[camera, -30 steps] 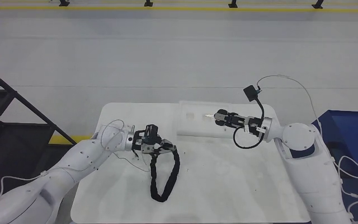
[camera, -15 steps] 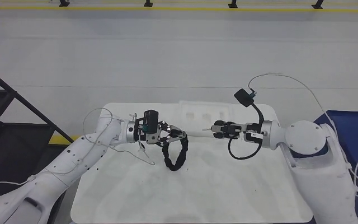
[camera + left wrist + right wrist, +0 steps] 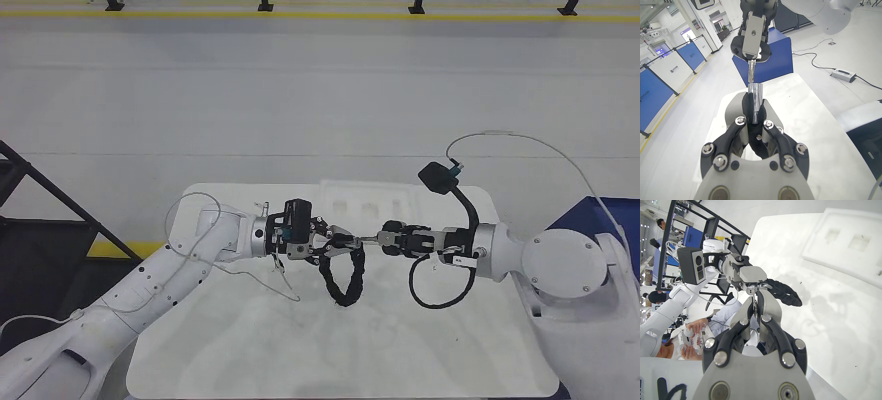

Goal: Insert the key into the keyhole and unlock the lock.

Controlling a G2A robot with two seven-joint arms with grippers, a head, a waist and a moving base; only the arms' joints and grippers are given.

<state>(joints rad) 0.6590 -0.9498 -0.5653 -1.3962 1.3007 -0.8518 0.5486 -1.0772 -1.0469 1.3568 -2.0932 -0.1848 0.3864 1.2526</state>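
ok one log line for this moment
left gripper shut on lock above table | right gripper shut on key | key tip at keyhole, depth unclear | step: insertion

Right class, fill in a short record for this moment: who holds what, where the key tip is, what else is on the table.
left gripper: shut on the lock, at its chrome cylinder
right gripper: shut on the key
key tip: at the cylinder's end; whether inside, cannot tell
loop: black, sleeved, trailing from the lock
table: white, foam tray at far side
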